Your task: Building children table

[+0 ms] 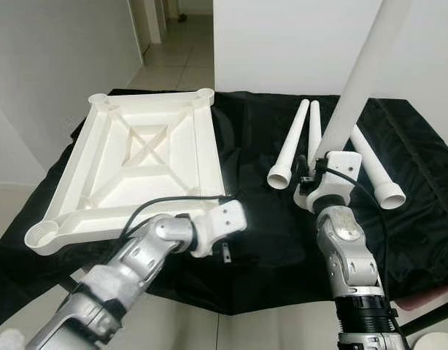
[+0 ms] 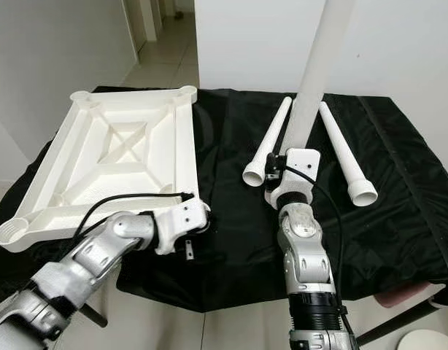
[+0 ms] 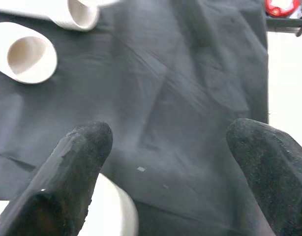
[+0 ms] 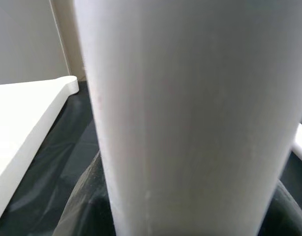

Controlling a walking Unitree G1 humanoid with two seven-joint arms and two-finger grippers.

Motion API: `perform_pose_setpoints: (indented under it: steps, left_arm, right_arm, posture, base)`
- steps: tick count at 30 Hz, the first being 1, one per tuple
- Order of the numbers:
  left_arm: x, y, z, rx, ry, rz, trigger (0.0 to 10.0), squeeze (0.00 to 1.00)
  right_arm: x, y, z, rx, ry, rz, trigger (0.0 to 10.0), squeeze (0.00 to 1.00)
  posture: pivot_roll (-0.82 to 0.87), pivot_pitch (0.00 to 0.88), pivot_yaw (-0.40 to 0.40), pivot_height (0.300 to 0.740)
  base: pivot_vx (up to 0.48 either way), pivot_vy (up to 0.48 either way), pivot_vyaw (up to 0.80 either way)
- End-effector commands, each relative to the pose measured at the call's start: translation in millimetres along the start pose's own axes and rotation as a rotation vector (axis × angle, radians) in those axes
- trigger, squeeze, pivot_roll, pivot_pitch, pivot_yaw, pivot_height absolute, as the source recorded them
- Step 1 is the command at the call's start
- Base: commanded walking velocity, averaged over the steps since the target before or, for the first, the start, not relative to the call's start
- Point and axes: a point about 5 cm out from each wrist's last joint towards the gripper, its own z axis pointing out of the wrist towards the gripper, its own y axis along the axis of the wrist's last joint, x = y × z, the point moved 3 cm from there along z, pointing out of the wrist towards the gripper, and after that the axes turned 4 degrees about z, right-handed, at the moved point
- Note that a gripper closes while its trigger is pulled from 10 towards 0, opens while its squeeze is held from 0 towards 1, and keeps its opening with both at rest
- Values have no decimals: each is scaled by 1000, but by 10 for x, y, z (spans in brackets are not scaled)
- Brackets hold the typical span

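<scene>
Right wrist view looks straight up a white table leg (image 4: 190, 113) that the right hand (image 1: 320, 169) has its black fingers (image 4: 87, 201) clamped around, the leg nearly upright. In the left eye view that held leg (image 1: 366, 73) rises from the hand at centre right and runs out through the top edge of the frame. Just beside the hand, three more legs lie on the black cloth (image 1: 268, 240) that covers the surface: two to the upper left of the hand, side by side with open ends toward the camera (image 1: 290, 146), and one to the right (image 1: 373, 168).

In the lower centre of the frame the left hand (image 3: 170, 162) hovers over the cloth with its two fingers (image 3: 77, 162) spread apart, holding nothing, near the tabletop's closest corner. The white tabletop (image 1: 147, 157) lies upside down in the left half of the frame, ribbed underside up, with round sockets at its corners (image 1: 43, 235).
</scene>
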Motion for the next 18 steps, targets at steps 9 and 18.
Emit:
perform_pose_setpoints:
  steps: [9,18]
  left_arm:
    - [606,-199,-543,105,259,-45,10000,0]
    - [437,-547,-672,239,164,-82,10000,0]
  right_arm:
    - [-48,52,-2,-24,-16,-9,10000,0]
    - [-36,62,13,-27,-13,-12,10000,0]
  posture:
    - [-9,12,59,740]
    - [-15,10,59,740]
  base:
    - [0,0,0]
    - [0,0,0]
